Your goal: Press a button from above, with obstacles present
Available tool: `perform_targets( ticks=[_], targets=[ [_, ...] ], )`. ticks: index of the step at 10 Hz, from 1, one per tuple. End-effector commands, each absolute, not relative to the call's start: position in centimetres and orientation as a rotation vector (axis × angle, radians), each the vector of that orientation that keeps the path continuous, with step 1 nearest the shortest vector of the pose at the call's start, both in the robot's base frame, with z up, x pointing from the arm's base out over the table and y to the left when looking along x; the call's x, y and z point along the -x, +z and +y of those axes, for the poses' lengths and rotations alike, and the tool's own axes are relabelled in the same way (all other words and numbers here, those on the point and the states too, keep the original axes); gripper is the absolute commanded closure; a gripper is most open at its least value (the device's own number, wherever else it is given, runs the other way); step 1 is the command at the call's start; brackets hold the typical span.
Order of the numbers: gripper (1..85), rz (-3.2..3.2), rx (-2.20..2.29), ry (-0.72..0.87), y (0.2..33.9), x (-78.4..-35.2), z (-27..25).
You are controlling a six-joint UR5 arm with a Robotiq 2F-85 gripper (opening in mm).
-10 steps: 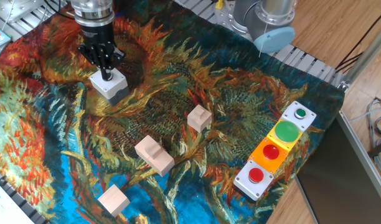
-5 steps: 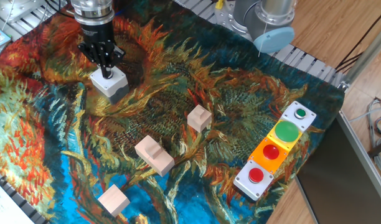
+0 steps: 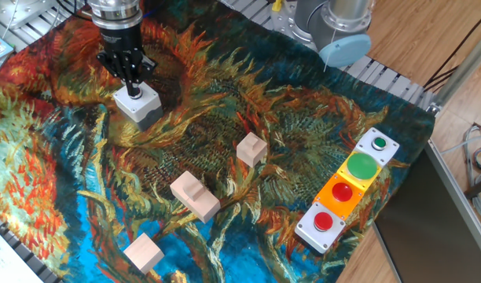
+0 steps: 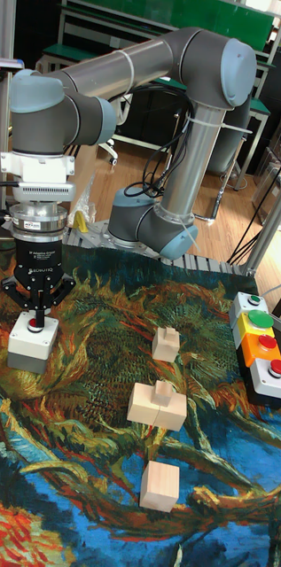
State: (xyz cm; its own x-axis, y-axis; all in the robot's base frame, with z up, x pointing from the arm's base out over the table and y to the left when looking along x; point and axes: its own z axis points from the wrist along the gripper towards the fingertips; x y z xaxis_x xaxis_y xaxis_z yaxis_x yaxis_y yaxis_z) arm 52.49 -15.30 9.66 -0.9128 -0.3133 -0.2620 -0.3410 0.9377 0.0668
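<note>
Directly over the button (image 4: 35, 324) at the far left of the table, the gripper (image 3: 134, 88) stood vertical, its fingers drawn together to a single tip on or just above the red cap; contact could not be confirmed, and it held nothing. The button sat on its grey box (image 3: 138, 104), well apart from everything else. Judged for the press: a straight vertical push, centred on the cap, would keep the box from tipping or sliding on the cloth (image 3: 303, 141). Count: one lone button box, three wooden blocks (image 3: 195, 195) mid-table, and one joined four-button panel (image 3: 347, 191) at the right.
</note>
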Motion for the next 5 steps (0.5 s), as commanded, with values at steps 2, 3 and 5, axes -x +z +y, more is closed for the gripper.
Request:
perform_targets(
  ticks=[2, 3, 5],
  targets=[
    [81.3, 2.826, 0.472, 0.184, 9.57, -53.17, -14.78],
    [81.3, 2.825, 0.472, 0.186, 9.54, -53.14, -14.78],
    [81.3, 2.822, 0.476, 0.198, 9.29, -52.81, -15.11]
  ],
)
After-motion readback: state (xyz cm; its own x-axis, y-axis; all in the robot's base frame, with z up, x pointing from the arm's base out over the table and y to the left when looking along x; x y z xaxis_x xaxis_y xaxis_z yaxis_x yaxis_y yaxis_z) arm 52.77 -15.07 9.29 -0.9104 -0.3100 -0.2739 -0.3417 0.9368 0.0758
